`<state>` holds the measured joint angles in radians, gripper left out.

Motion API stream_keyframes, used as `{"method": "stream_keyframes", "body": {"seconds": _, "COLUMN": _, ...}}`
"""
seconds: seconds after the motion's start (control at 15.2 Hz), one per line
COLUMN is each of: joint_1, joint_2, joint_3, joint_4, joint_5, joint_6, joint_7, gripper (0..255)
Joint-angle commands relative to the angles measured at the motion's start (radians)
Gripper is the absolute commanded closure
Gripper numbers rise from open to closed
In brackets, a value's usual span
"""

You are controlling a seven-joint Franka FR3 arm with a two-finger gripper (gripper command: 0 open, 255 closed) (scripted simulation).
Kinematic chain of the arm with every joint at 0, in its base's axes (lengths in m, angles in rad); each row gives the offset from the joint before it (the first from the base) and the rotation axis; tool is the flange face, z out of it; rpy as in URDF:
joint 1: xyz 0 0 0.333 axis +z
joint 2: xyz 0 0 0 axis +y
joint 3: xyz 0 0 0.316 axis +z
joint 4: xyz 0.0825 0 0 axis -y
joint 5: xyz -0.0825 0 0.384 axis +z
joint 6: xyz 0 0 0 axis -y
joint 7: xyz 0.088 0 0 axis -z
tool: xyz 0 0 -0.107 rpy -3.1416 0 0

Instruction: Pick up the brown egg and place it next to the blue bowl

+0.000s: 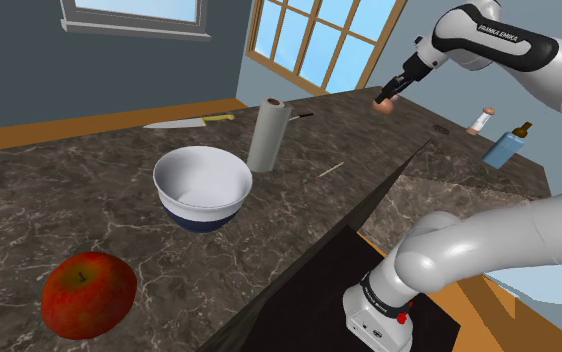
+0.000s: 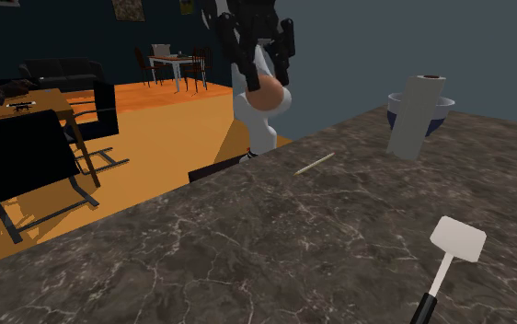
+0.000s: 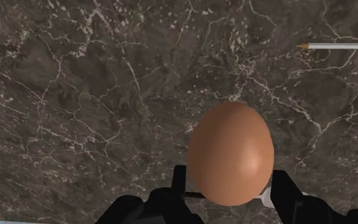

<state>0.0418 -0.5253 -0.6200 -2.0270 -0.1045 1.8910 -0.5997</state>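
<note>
The brown egg (image 3: 232, 154) is clasped between the black fingers of my gripper (image 3: 232, 191) and hangs above the dark marble counter (image 3: 76, 95). In the shoulder view the gripper (image 1: 387, 96) holds the egg (image 1: 383, 101) high over the counter's far part, well to the right of the bowl. In the second exterior view the egg (image 2: 265, 94) sits in the gripper (image 2: 262, 74) above the counter edge. The bowl (image 1: 202, 187), white inside and blue outside, stands mid-counter; in the second exterior view the bowl (image 2: 421, 109) is partly hidden behind the paper towel roll.
A paper towel roll (image 1: 268, 134) stands just right of the bowl. A pencil (image 1: 330, 170) lies near it, a knife (image 1: 184, 123) farther back, a red apple (image 1: 88, 294) in front. Bottles (image 1: 503, 146) stand at the right. A spatula (image 2: 448, 260) lies on the counter.
</note>
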Motion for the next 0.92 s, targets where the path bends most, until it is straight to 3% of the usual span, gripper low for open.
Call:
{"method": "stream_keyframes", "body": {"seconds": 0.0, "joint_1": -0.019, "joint_2": -0.059, "joint_3": 0.057, "joint_4": -0.059, "joint_5": -0.020, "joint_6": 0.000, "joint_7": 0.052, "gripper": 255}}
{"method": "stream_keyframes", "body": {"seconds": 0.46, "joint_1": -0.050, "joint_2": -0.220, "joint_3": 0.243, "joint_4": -0.219, "joint_5": -0.029, "joint_6": -0.014, "joint_7": 0.224, "gripper": 255}}
{"method": "stream_keyframes", "body": {"seconds": 0.86, "joint_1": -0.046, "joint_2": -0.325, "joint_3": 0.391, "joint_4": -0.313, "joint_5": 0.005, "joint_6": -0.035, "joint_7": 0.364, "gripper": 255}}
